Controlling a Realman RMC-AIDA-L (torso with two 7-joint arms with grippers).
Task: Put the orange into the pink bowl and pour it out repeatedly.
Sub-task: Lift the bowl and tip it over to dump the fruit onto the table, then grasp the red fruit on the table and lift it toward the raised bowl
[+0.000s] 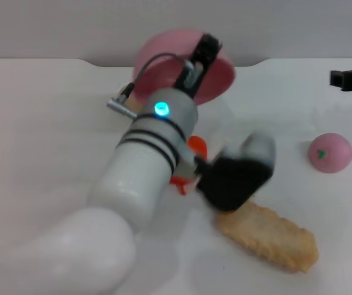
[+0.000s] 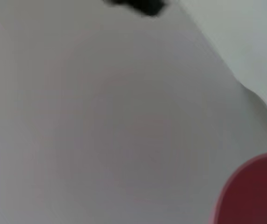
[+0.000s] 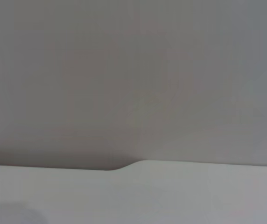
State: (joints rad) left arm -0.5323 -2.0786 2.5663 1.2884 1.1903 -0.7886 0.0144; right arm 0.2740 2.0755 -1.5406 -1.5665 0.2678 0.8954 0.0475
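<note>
Pink bowl [image 1: 216, 77] hangs tipped on its side near the desk's [image 1: 40, 123] far edge, its rim gripped by the left pincer [image 1: 199, 58], which is clamped on it; nothing shows inside it. Only slivers of the orange [image 1: 197, 147] show near the desk's middle, behind the left arm, below the pincer and apart from it. Right pincer [image 1: 348, 78] is moving at the far right edge; I cannot tell its opening.

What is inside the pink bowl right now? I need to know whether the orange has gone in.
The pink bowl is tipped behind the left arm; its inside is mostly covered. The orange shows on the table, beside the left gripper.
</note>
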